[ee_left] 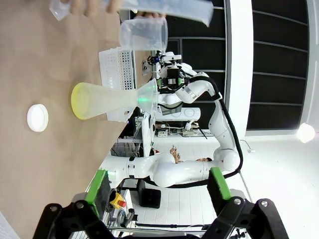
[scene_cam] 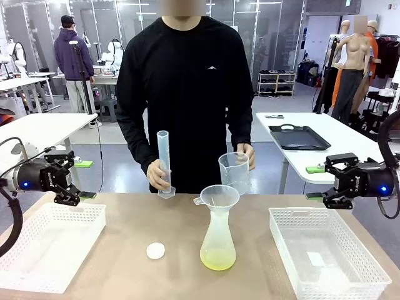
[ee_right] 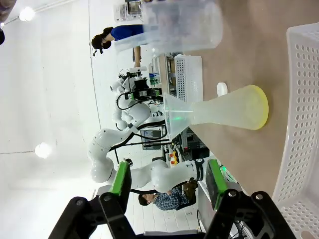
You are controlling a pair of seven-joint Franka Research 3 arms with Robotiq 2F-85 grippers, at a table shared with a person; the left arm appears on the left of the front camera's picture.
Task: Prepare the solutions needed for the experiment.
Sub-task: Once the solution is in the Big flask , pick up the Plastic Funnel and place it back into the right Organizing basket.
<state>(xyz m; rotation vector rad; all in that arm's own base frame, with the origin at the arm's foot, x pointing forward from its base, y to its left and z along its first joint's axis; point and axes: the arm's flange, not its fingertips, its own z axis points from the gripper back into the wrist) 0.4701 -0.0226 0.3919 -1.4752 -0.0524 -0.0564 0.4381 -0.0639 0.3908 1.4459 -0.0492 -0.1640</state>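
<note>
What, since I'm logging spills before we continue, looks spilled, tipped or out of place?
Nothing stands out. The flask stands upright, funnel seated in its neck, yellow liquid inside; no puddle on the table around it.

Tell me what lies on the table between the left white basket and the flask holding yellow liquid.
A small white round lid lies there on the tabletop, apart from both the basket and the flask; the front view shows it.

Beyond the tan worktop (scene_cam: 125, 212), a grey floor (scene_cam: 112, 165) runs between white tables (scene_cam: 44, 128), one bearing a black tray (scene_cam: 299, 137), toward glass-panelled walls (scene_cam: 269, 25) and a low shelf rack (scene_cam: 277, 82) in a bright hall.
</note>
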